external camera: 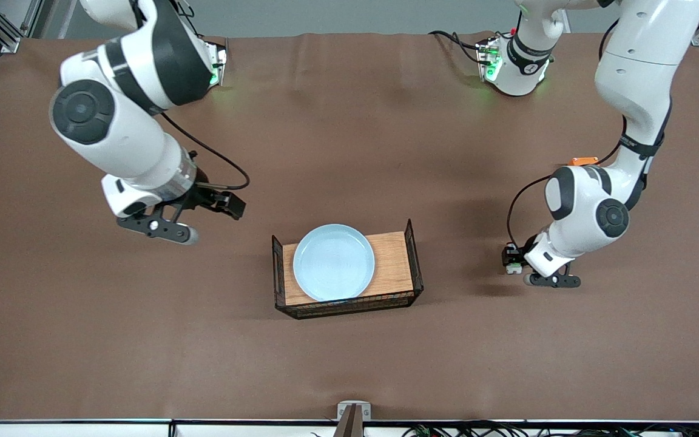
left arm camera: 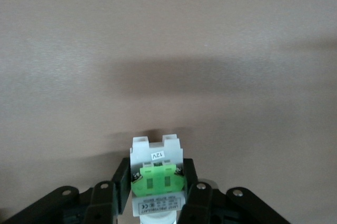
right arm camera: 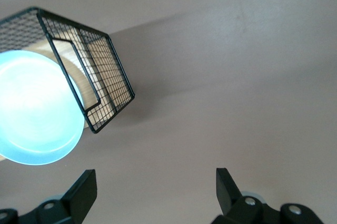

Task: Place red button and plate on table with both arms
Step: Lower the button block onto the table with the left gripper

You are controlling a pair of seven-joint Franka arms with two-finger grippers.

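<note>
Your left gripper (left arm camera: 157, 195) is clenched on the button (left arm camera: 157, 174), a small grey-white switch part whose centre is bright green rather than red. The fingers (left arm camera: 122, 182) pinch it from both sides, and a white label on its body faces the wrist camera. In the front view you see this gripper (external camera: 516, 262) low over the bare table (external camera: 349, 364), toward the left arm's end and well apart from the rack (external camera: 410, 285).

The plate (external camera: 334, 261), round and pale blue with a raised rim, lies flat on the wooden board (external camera: 395, 261) inside the black wire rack at the middle of the table. It fills most of the board's width.

Your right gripper (external camera: 204, 209) hangs released, jaws spread wide and holding nothing, over the brown surface toward the right arm's end of the table. Its wrist camera shows both fingertips (right arm camera: 84, 190) apart, with the plate (right arm camera: 34, 110) and the rack's mesh end wall (right arm camera: 100, 81) nearby.
</note>
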